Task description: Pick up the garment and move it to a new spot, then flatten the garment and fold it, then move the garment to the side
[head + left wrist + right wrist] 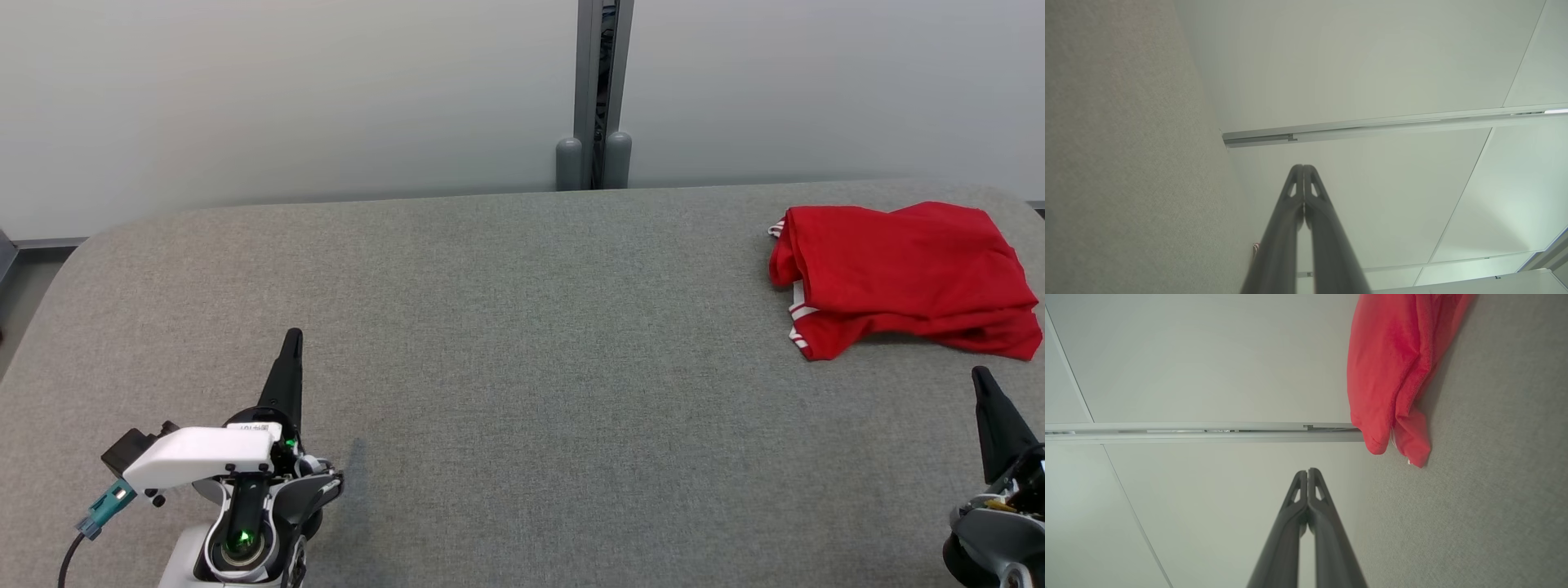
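Grey counter (pixel 522 392); red garment (pixel 898 273) far right.
My left claw (pixel 293 336), right claw (pixel 980 376): closed, empty. I'd open right, pinch hem.

One red garment (pixel 902 273), one grey padded table (pixel 522 367), two pairs of dark jaws, one metal post (pixel 600 82)

A grey felt-covered table (pixel 506 343) with rounded far corners spans the head view. Behind the table's far edge stand pale wall panels (pixel 286 98), split by a grey metal post (pixel 604 82) above the middle of that edge. Two rounded grey caps (pixel 569 163) flank the post's foot, just behind the table. A strip of grey floor (pixel 20 302) shows beside the table's far left corner.
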Tool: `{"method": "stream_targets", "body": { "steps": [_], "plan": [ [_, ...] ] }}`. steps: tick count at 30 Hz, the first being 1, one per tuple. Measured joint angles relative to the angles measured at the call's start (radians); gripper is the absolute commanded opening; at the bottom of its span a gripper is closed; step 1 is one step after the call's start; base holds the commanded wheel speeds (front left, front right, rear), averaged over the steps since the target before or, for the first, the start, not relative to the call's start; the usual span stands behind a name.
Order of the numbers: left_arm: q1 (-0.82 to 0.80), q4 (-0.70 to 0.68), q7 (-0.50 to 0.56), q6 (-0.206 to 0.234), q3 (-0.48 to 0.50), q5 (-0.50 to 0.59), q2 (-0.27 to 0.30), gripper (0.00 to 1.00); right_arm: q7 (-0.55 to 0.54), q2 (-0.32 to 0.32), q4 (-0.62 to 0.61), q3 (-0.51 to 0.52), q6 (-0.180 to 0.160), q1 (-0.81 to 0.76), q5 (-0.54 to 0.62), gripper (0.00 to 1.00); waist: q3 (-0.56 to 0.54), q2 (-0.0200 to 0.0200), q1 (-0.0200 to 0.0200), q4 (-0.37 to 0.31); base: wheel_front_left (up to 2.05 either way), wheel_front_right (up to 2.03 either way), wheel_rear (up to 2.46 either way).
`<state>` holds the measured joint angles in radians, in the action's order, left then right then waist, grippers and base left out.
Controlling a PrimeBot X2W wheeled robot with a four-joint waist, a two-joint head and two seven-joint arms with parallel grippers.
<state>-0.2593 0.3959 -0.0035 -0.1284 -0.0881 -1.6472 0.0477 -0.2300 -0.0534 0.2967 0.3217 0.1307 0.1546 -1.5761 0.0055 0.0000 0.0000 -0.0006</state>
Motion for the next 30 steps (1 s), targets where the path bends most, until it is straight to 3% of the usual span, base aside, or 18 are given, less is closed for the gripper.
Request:
{"method": "stream_targets", "body": {
  "steps": [30],
  "plan": [
    [0.000,0.000,0.000,0.000,0.000,0.000,0.000,0.00,0.000,0.001,0.000,0.001,0.000,0.000,0.000,0.00,0.000,0.0000,0.0000,0.000,0.00,0.00,0.00]
  ]
}}
